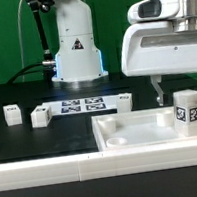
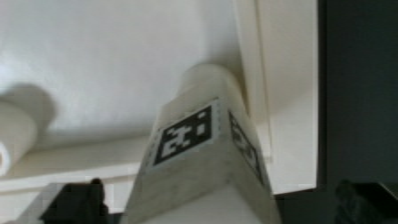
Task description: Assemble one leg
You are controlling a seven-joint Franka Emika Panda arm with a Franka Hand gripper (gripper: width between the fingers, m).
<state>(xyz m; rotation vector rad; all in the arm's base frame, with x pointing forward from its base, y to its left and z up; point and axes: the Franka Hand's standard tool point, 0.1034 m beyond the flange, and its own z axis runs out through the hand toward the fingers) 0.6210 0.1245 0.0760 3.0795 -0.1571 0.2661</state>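
Clearly the leg [image 1: 188,109] is a small, square-sided white post with a black-and-white tag on its side, and it stands upright on the large white panel [image 1: 141,133] near that panel's corner at the exterior view's right. It looks like a rigid, light block, likely moulded plastic with smooth faces, so it should not bend or crush, though it could slip or twist if pinched off-centre. The best hold is judged to be across two opposite flat sides, high enough to keep the post from tipping. In the wrist view the leg [image 2: 199,160] fills the middle of the picture, with the tool's dark fingertips [image 2: 71,203] showing to either side of its near end; the tool [image 2: 214,208] seems to straddle the post, but whether the pads actually touch it cannot be told. The panel has a raised rim and round sockets [image 1: 114,140], so the post has to be turned in its corner socket to screw it in. Beyond the panel, the black table [image 1: 16,97] carries other white tagged blocks [image 1: 40,115] well apart toward the exterior view's left, and the marker board [image 1: 84,104] lies flat behind. A green backdrop closes the room, and the arm's base stands at the rear.
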